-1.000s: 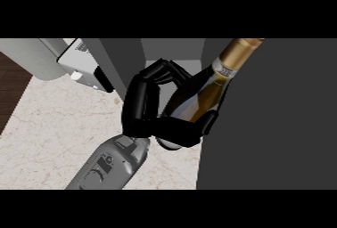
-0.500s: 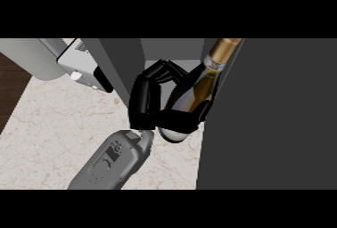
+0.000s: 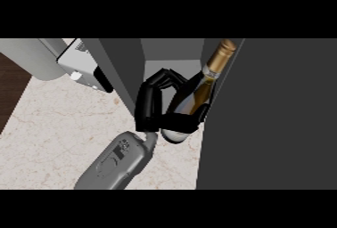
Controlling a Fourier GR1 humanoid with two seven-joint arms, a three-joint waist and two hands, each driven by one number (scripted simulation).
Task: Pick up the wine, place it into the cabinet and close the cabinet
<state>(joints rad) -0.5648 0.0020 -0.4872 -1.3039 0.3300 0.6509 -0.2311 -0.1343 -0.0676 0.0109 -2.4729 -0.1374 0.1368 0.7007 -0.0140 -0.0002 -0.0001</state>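
- Nearest, at the lower middle of the frame, one grey forearm [image 3: 118, 162] comes in from the lower edge and goes up and to the right. Which arm it is, I cannot tell from this view; no second arm shows.
- It crosses a pale marble counter [image 3: 59, 133], which fills the lower left part of the frame. At the far left edge a dark brown strip [image 3: 10, 95] borders the counter.
- The free counter surface lies to the left of the forearm. To the right, a large dark panel [image 3: 276, 116], most likely the cabinet door, fills the whole right side from top to bottom and stands just beside the hand.
- Above the forearm, near the centre, the black hand [image 3: 154, 104] has its fingers curled round the lower body of the wine [image 3: 197, 95] and holds it.
- The wine is a dark bottle with a gold neck. Its long axis is tilted: the base is low, near the centre, and the neck points to the upper right, just beside the edge of the dark panel.
- Behind the hand, a grey cabinet [image 3: 121, 67] wall stands to the left, and the wine is in the narrow opening between this wall and the panel.
- Farthest, at the upper left, a white appliance [image 3: 82, 62] and a pale grey round shape [image 3: 30, 58] are partly in view.
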